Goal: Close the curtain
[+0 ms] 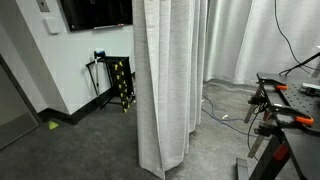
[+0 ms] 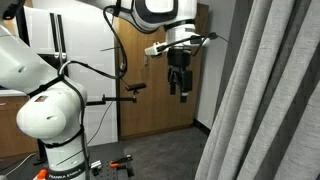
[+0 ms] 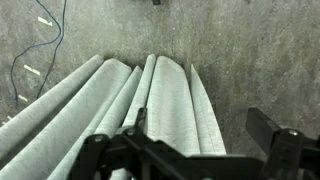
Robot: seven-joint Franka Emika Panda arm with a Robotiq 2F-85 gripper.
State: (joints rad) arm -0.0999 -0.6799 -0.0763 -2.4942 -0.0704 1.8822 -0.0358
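Note:
The curtain (image 1: 165, 80) is tall, light grey-white fabric with deep vertical folds, hanging to the floor. It fills the right side of an exterior view (image 2: 270, 100). My gripper (image 2: 179, 88) hangs in the air to the left of the curtain, clear of the fabric, fingers pointing down. In the wrist view the curtain's folds (image 3: 165, 100) fan out below the gripper (image 3: 200, 135). Its two dark fingers stand wide apart with nothing held between them.
Smoother white sheer curtains (image 1: 250, 40) hang further back. A workbench with clamps (image 1: 290, 100) stands to one side, and cables (image 1: 225, 112) lie on the grey floor. A black rack (image 1: 120, 85) stands by the wall under a screen (image 1: 95, 12). A wooden door (image 2: 145, 100) is behind the arm.

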